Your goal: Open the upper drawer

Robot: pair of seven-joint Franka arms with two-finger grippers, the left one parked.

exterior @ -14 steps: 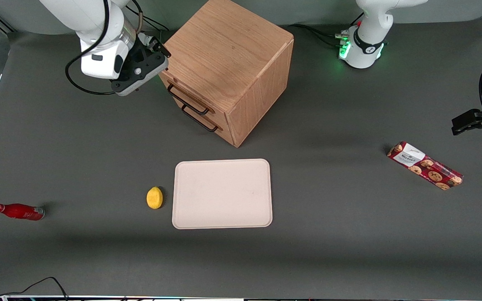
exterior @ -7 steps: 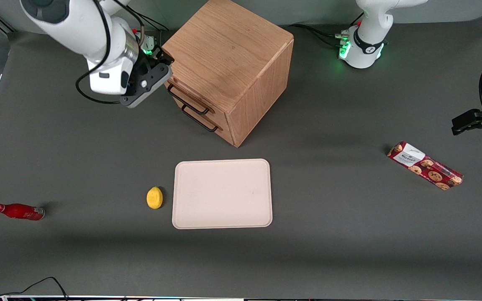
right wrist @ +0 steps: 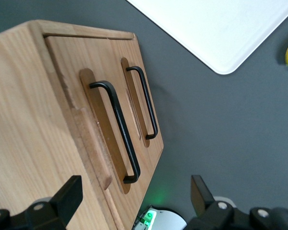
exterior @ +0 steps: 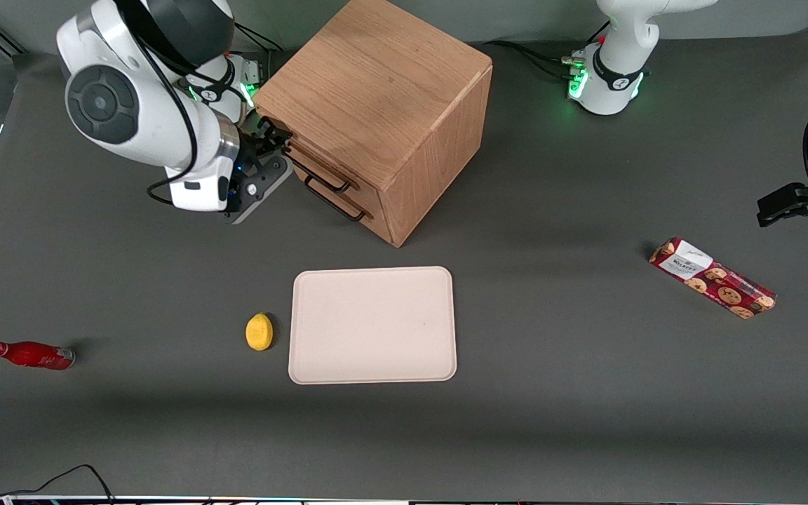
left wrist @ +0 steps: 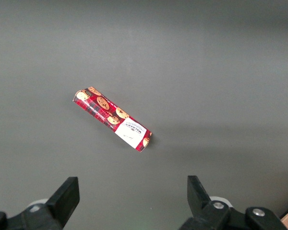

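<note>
The oak cube cabinet (exterior: 383, 98) stands at the back of the table. Its upper drawer (exterior: 309, 160) has a thin black bar handle (exterior: 320, 175); the like drawer below it (exterior: 337, 203) has the same handle. Both fronts sit level with each other. My right gripper (exterior: 276, 140) is in front of the upper drawer, close to the end of its handle that lies farthest from the front camera. In the right wrist view the upper drawer's handle (right wrist: 119, 132) lies just ahead of the gripper (right wrist: 134, 201), whose fingers (right wrist: 69, 196) stand wide open with nothing between them.
A beige tray (exterior: 372, 325) lies nearer the front camera than the cabinet, with a yellow lemon (exterior: 259, 331) beside it. A red bottle (exterior: 30, 355) lies toward the working arm's end of the table. A cookie box (exterior: 711, 278) lies toward the parked arm's end.
My right gripper has come down and nearer the front camera along the cabinet's drawer face, nearing the upper handle. The drawers have not moved.
</note>
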